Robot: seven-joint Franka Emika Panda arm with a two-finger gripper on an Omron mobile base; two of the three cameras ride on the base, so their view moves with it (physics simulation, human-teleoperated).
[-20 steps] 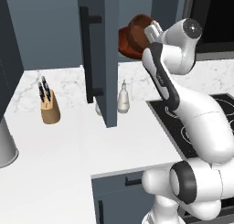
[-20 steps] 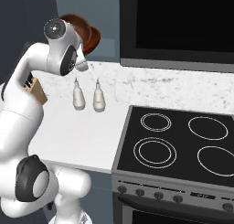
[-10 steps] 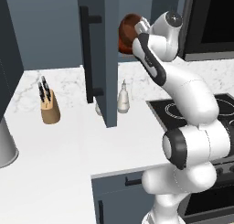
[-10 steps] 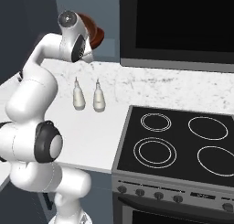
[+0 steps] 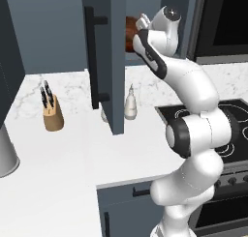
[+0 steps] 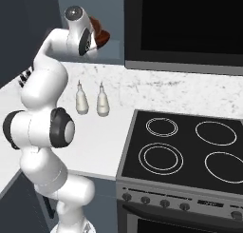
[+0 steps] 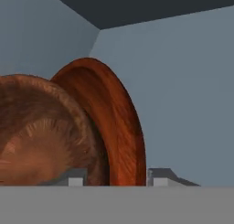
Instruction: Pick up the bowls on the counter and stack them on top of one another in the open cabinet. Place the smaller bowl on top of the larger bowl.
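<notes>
Our fingers pinch the large bowl's rim; we judge it rigid, glossy and slippery.

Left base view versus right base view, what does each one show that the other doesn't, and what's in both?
The left base view alone shows the cabinet door with its black bar handle, and a grey canister. The right base view alone shows all four stovetop rings. Both share the larger bowl raised by the arm, two pale bottles, the knife block and the marble counter.
</notes>
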